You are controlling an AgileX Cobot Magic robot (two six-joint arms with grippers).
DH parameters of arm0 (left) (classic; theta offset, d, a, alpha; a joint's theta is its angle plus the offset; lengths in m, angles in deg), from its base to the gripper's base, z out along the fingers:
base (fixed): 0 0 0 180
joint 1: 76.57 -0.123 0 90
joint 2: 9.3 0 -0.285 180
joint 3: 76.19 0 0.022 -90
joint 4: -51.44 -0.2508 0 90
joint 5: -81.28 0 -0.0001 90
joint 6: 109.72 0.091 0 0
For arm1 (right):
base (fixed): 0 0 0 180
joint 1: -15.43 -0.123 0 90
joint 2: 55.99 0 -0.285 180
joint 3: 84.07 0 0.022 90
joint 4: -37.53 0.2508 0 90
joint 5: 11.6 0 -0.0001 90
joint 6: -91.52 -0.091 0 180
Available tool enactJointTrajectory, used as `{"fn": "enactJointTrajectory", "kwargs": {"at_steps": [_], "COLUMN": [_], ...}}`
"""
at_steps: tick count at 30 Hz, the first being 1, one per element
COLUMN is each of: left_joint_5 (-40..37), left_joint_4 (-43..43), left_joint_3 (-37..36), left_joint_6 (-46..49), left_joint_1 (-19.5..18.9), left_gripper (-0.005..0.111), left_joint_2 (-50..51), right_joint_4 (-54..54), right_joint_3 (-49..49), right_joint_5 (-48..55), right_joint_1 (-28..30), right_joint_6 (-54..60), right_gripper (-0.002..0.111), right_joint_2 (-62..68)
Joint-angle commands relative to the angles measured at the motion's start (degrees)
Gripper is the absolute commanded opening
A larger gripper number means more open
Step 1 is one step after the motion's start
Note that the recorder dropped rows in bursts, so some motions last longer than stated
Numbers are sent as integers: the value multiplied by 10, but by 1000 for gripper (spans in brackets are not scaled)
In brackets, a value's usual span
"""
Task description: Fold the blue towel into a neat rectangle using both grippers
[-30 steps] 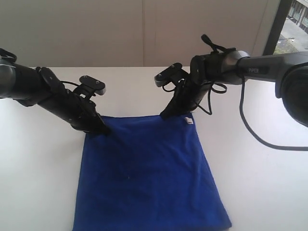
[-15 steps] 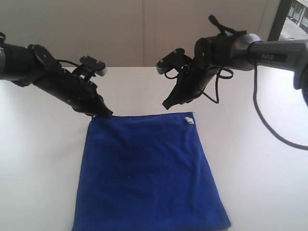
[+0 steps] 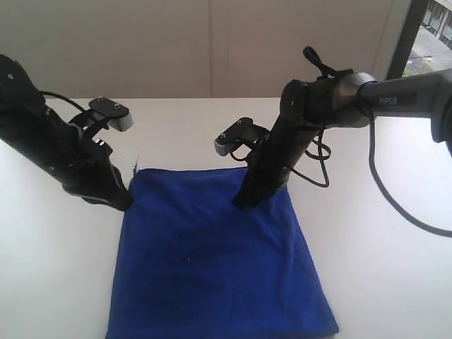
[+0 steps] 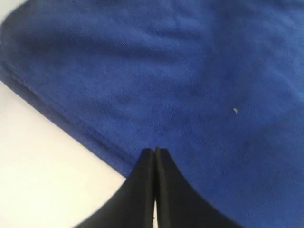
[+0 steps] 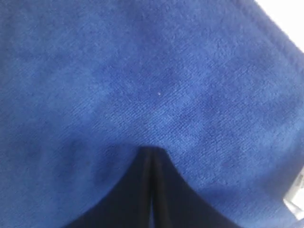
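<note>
One towel, two arms, perhaps one tag

The towel lies spread on the table. The left gripper is up in the air by the towel's left hem, near its far corner, with bare table just outside it. The right gripper stands on the towel, inside the far right corner, cloth on every side of it. Most of the towel lies nearer than both grippers.
</note>
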Motion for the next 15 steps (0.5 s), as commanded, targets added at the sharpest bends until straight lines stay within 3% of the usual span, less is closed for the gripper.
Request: {"fn": "enactJointTrajectory", "kwargs": {"at_steps": [1, 4, 15], "left_joint_5": [-2, -5, -24], "left_joint_4": [11, 16, 20], "left_joint_3": [-58, -69, -69], "left_joint_6": [-6, -6, -6], "left_joint_1": [-2, -2, -2], "left_gripper": [0, 0, 0], "left_joint_2": [-47, -61, -63], "right_joint_4": [-72, -138, -214], "right_joint_3": [-11, -11, -11], "right_joint_5": [-21, -22, -38], "right_joint_1": [0, 0, 0], "right_joint_6": [-67, -130, -242], "right_gripper": [0, 0, 0], "right_joint_2": [4, 7, 8]}}
